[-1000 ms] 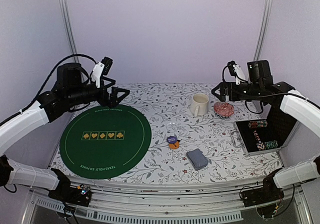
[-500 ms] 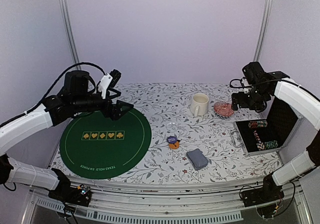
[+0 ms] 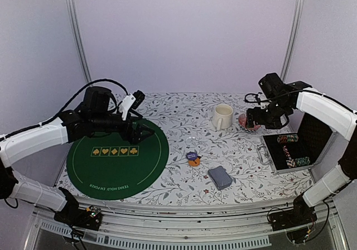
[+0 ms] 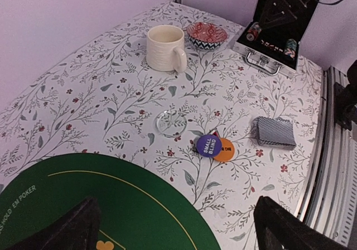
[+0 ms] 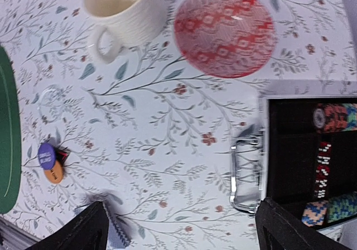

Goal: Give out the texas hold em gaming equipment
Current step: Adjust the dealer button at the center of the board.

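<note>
Floral counter (image 3: 178, 110): no cards or chips on the green mat (image 3: 139, 172) at left. Card deck (image 3: 220, 177) and button discs (image 3: 193, 159) lie centre-low; chips (image 3: 301, 162) sit in the open case (image 3: 274, 152) at right. Both my jaws apart, holding nothing. Distribution not begun, I judge.

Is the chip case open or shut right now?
Open: the silver-edged black case has its lid raised, and striped poker chips show inside.

Pale lilac walls (image 3: 184, 38) and two metal corner posts (image 3: 77, 38) enclose a table (image 3: 178, 107) with a floral-print top.
</note>
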